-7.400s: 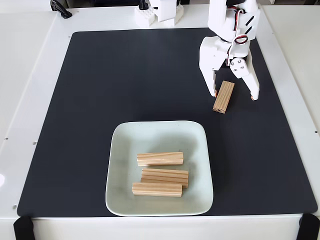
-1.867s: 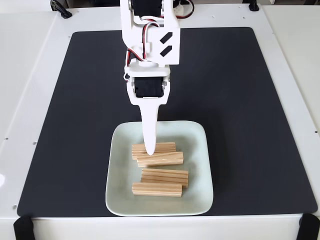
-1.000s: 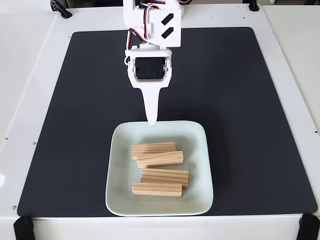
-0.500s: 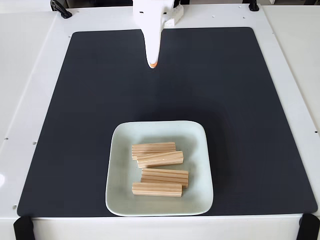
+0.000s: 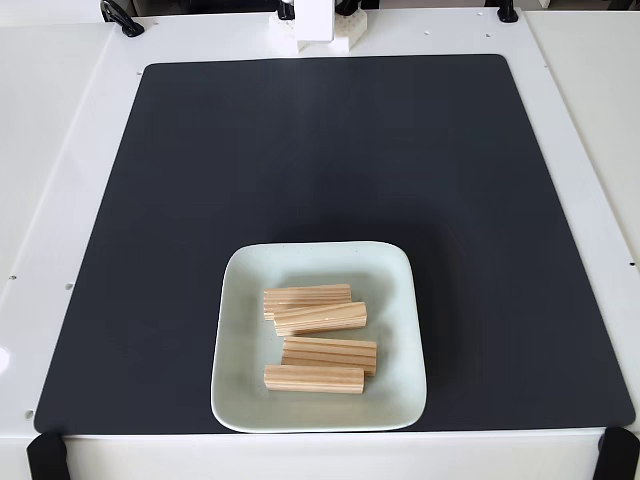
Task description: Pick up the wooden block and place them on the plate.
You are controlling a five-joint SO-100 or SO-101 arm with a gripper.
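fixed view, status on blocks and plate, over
Four wooden blocks on the plate. Black mat bare. Nothing in the way.

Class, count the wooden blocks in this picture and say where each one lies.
4, all on the plate: one at the back, one just in front touching it, one nearer, and the front one partly overlapping it. None seems hidden.
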